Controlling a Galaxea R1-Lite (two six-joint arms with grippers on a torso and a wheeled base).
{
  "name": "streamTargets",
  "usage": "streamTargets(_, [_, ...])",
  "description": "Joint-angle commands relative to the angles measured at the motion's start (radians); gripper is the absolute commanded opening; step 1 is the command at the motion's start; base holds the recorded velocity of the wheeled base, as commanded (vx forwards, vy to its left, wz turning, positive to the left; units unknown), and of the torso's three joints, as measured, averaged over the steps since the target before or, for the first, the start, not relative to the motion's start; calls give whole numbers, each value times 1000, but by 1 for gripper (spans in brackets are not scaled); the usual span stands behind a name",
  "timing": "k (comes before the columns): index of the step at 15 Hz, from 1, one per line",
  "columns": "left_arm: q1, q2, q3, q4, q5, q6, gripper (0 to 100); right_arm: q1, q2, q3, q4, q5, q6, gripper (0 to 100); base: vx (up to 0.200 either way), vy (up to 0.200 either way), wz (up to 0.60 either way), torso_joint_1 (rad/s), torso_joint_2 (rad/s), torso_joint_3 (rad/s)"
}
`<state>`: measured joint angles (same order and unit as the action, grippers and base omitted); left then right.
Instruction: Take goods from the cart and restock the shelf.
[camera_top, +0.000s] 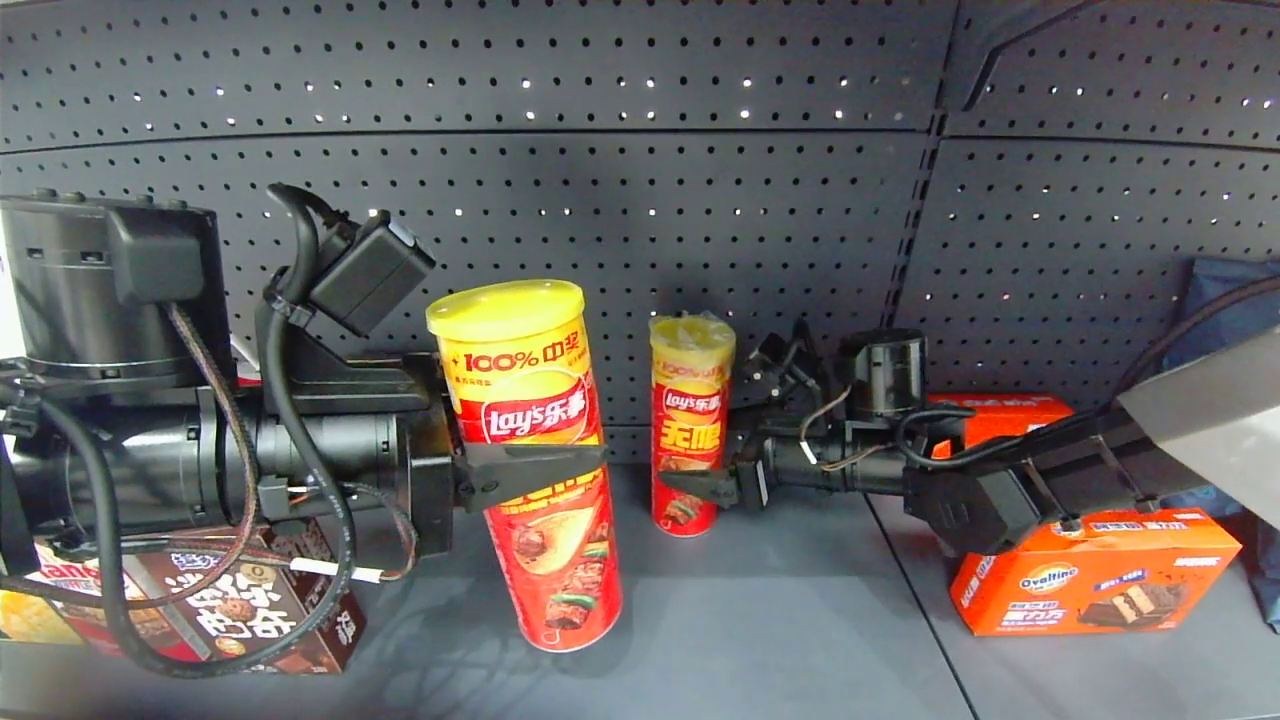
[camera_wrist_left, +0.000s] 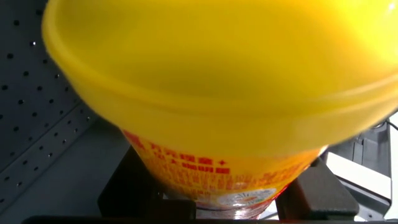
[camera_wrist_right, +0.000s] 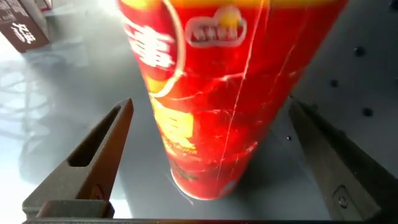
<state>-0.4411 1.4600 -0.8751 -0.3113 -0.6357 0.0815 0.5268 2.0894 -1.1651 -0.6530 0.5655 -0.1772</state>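
Left gripper (camera_top: 560, 466) clamps near can (camera_top: 535, 400); right gripper (camera_top: 690, 482) gapes around far can (camera_top: 690, 410): 2 total.

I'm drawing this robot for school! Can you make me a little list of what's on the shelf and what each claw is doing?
Place: grey shelf, dark wall with holes behind
Left claw: shut on the big chip can
Big chip can: yellow lid, leaning a little
Right claw: open, one finger on each side of the small chip can, not touching it
Small chip can: upright, near the wall
Robot's left side: brown box
Robot's right side: orange box, with another behind it
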Motion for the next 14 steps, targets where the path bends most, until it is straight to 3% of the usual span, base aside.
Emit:
streamTargets(1, [1,-1,-1,0,1,0,0,4,35,-22,0,1,1,100,0,0,0,0,0,0])
streamTargets(13, [21,-1,4,0,-1,0,0,7,118,-36,-39,2,-1,100,0,0,0,0,0,0])
streamTargets(14, [21,-1,4,0,-1,0,0,7,118,-36,-39,2,-1,0,0,0,0,0,0,0])
